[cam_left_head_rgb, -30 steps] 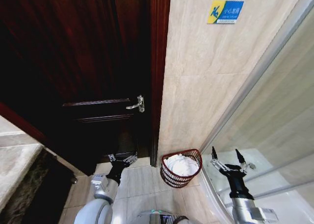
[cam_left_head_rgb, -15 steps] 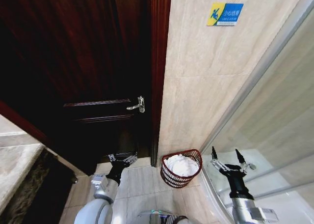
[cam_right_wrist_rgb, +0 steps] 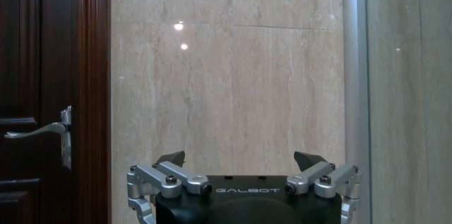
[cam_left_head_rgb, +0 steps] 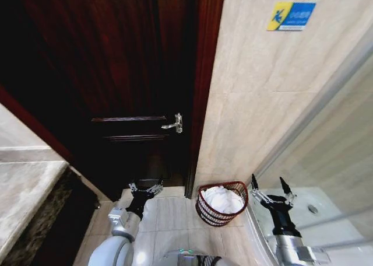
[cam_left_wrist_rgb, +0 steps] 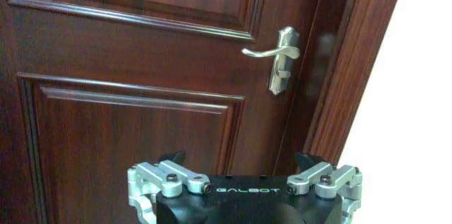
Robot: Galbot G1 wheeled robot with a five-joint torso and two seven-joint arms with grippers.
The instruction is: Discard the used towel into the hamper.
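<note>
Dark wood door (cam_left_head_rgb: 116, 73) takes the whole left and centre of the head view, panels mostly lost in shadow, top cut off by the frame; silver lever handle (cam_left_head_rgb: 173, 124) at its right edge, next to the dark door frame (cam_left_head_rgb: 207, 85). Right of that, beige tiled wall (cam_left_head_rgb: 262, 91) with a blue-and-yellow sign (cam_left_head_rgb: 291, 16) high up, text too small to read. Glass shower partition (cam_left_head_rgb: 332, 161) runs diagonally down the right side, cut off by the edge; shower tray behind it hard to make out through the glass. Stone counter (cam_left_head_rgb: 23, 190) at far left, only a corner in frame. The hamper (cam_left_head_rgb: 222, 203) sits on the floor tiles at the foot of the wall, between door frame and partition, upright; white towel (cam_left_head_rgb: 224, 199) lies bunched inside it, lower part hidden by the ribs. Right gripper (cam_left_head_rgb: 271, 187) is just right of the hamper, near the rim but apart from it, fingers spread wide, nothing between them; the right wrist view has the same spread fingertips (cam_right_wrist_rgb: 171, 158) facing bare wall tile. Left gripper (cam_left_head_rgb: 145, 187) is low in front of the door, well left of the hamper, fingers also apart and holding nothing; in the left wrist view it (cam_left_wrist_rgb: 240, 159) points at the door's lower panel below the handle (cam_left_wrist_rgb: 277, 57), not touching it.
</note>
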